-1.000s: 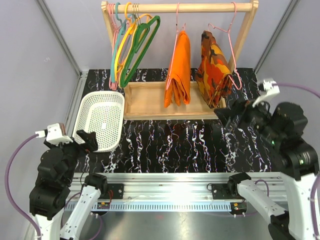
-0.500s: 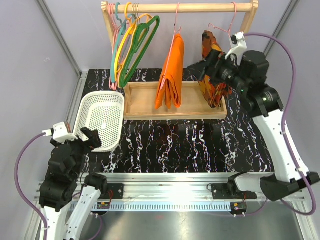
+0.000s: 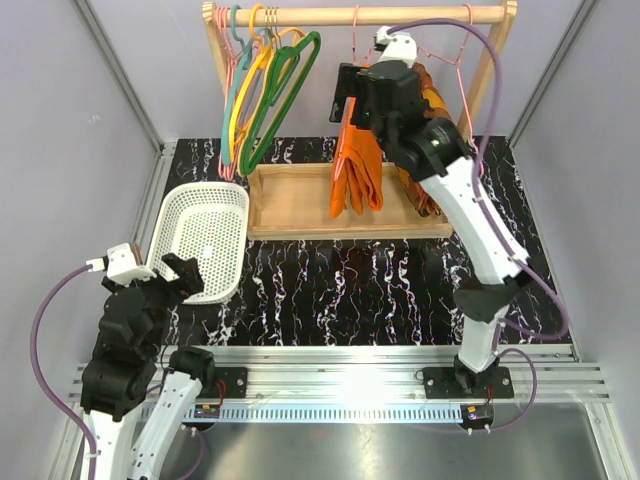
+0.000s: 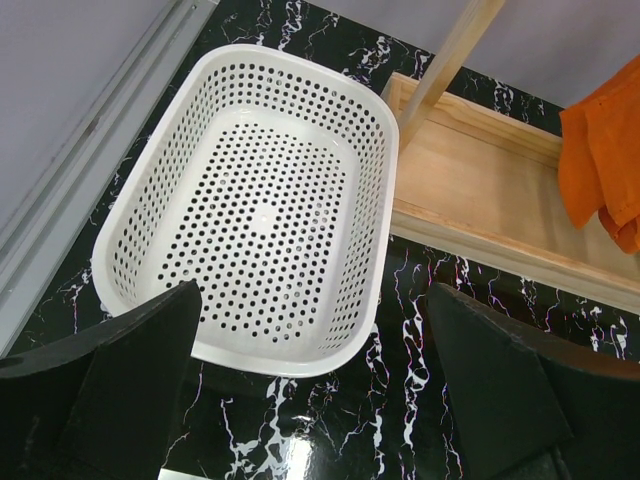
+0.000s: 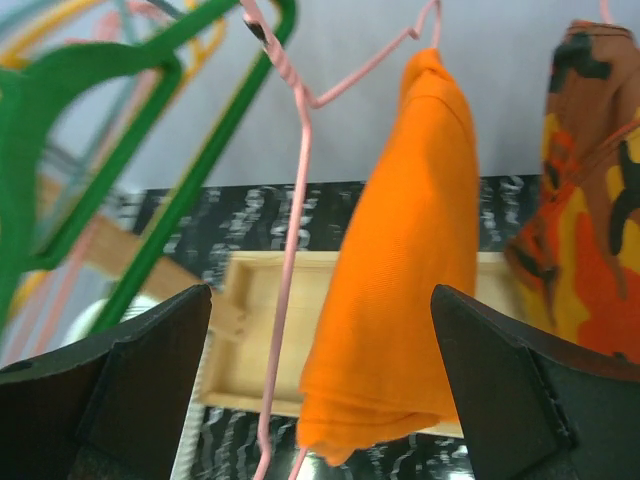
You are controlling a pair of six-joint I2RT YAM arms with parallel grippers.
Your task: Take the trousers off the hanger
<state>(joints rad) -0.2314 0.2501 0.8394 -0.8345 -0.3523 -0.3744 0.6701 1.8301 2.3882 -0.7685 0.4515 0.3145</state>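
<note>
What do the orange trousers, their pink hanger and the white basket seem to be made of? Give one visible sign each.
Trousers: matte woven cloth, probably cotton; soft folds, no sheen.
Hanger: thin wire, likely pink-coated metal; twisted neck.
Basket: white moulded plastic, slightly glossy; even rows of holes.

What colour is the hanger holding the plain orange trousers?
Pink. The hanger is thin pink wire, clearest in the right wrist view.

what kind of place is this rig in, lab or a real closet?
Most likely a lab robot cell, not a home: plain grey panel walls, an aluminium base rail, and a small tabletop wooden rack holding the trousers and spare hangers.
</note>
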